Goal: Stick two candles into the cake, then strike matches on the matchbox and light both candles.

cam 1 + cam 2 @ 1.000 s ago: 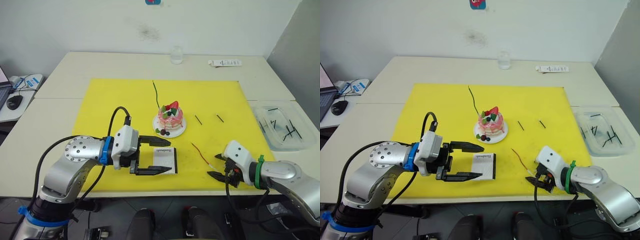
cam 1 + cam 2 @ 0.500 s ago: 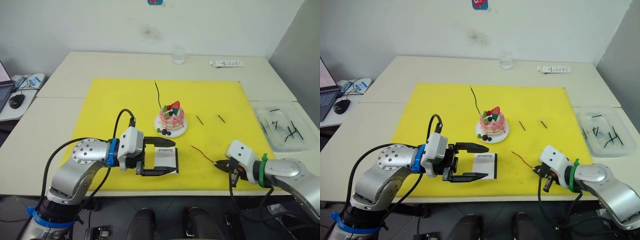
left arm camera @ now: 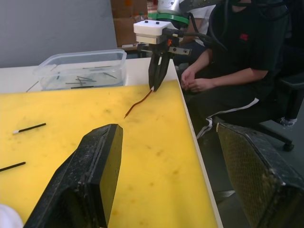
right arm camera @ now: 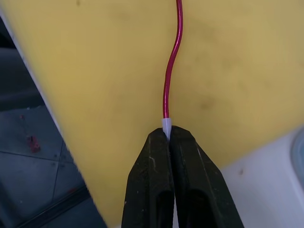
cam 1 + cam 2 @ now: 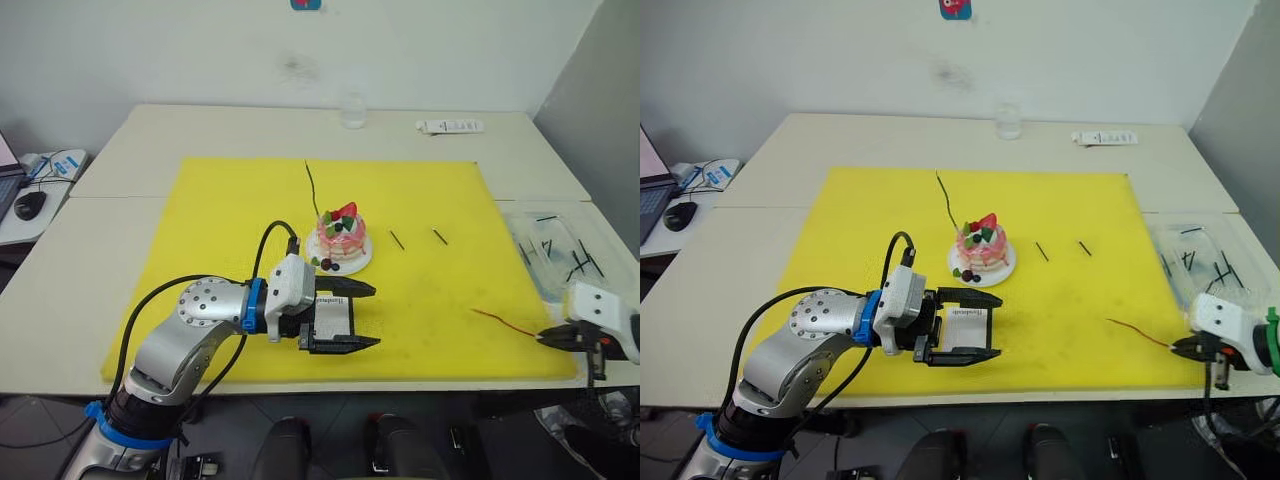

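Observation:
The pink cake (image 5: 340,238) sits on its white plate mid-mat. A thin green candle (image 5: 312,190) rises from the cake's top and leans to the back. My left gripper (image 5: 372,316) is open, one finger on each side of the white matchbox (image 5: 331,312), without gripping it. At the mat's front right corner my right gripper (image 5: 545,337) is shut on the pale end of the dark red candle (image 4: 170,71), which trails leftward over the mat (image 5: 495,320). Two short matches (image 5: 397,240) (image 5: 439,236) lie to the right of the cake.
A clear plastic tray (image 5: 575,290) with several matches stands off the mat at the right edge. A glass (image 5: 352,110) and a remote (image 5: 450,126) stand at the back of the table. A person (image 3: 237,52) sits beyond the table's right side.
My right gripper has shut on the red candle's pale end and carried it right, to the mat's front right corner. My left gripper has slid right so its fingers flank the matchbox.

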